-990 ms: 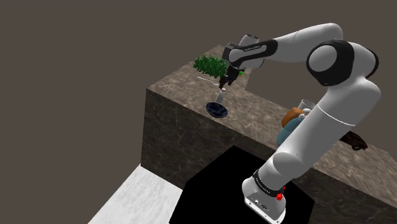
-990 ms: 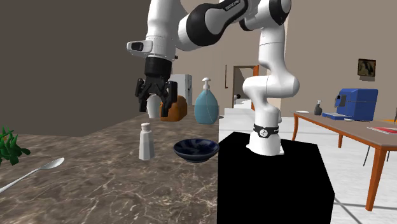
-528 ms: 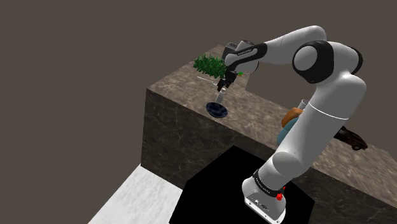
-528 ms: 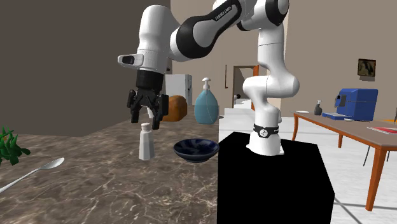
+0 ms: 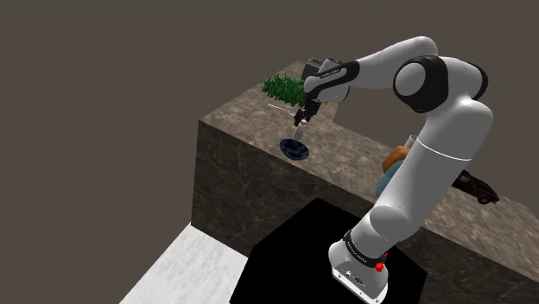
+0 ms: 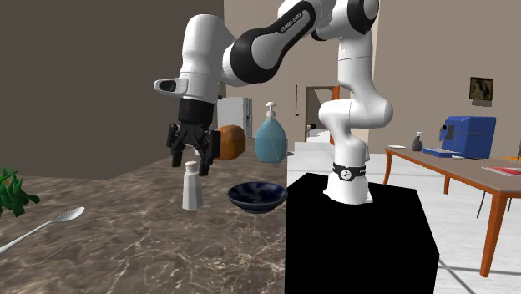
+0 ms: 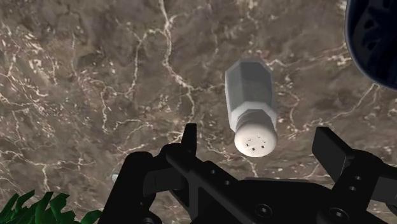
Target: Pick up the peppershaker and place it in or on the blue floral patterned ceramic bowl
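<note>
A pale grey pepper shaker (image 6: 192, 187) stands upright on the dark marbled counter (image 6: 125, 242). Just to its right in the second exterior view sits a dark blue bowl (image 6: 258, 196). My gripper (image 6: 189, 162) hangs open directly above the shaker, fingertips level with its cap and not touching it. In the wrist view the shaker (image 7: 251, 102) shows its holed cap between the spread fingers of the gripper (image 7: 259, 144), with the bowl (image 7: 375, 38) off beside it. In the shoulder view the gripper (image 5: 300, 118) hovers over the shaker (image 5: 298, 134), beside the bowl (image 5: 295, 149).
A spoon (image 6: 46, 225) and a green leafy plant (image 6: 12, 194) lie on the counter at the second exterior view's left. A blue soap dispenser (image 6: 271, 138) and an orange-brown object (image 6: 230, 142) stand behind the bowl. The black stand (image 6: 359, 238) adjoins the counter's edge.
The gripper has swung toward the second exterior view's left and come down, from beside and above the shaker to right over its cap. Shaker and bowl have not moved.
</note>
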You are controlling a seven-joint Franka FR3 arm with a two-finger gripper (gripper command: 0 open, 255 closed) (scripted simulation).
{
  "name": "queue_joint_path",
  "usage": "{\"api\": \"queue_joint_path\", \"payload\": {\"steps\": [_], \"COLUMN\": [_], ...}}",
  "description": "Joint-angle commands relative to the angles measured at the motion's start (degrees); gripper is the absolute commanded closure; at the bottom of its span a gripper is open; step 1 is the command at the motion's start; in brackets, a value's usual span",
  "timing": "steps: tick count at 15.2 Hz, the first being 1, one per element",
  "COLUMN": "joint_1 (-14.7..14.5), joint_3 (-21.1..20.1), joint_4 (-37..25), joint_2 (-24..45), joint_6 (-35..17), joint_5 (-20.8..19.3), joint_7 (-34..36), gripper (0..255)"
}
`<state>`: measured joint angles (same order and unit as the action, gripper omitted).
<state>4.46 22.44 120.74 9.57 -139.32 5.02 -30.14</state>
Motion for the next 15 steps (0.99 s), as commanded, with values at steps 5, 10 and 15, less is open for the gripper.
{"api": "queue_joint_path", "payload": {"steps": [5, 10, 15], "joint_1": [0.0, 0.0, -0.2], "joint_3": [0.0, 0.0, 0.3], "joint_4": [0.0, 0.0, -1.2], "joint_2": [0.0, 0.0, -1.8], "joint_6": [0.0, 0.0, 2.8], "joint_5": [0.0, 0.0, -1.1], "joint_7": [0.0, 0.0, 0.8], "gripper": [255, 255, 255]}}
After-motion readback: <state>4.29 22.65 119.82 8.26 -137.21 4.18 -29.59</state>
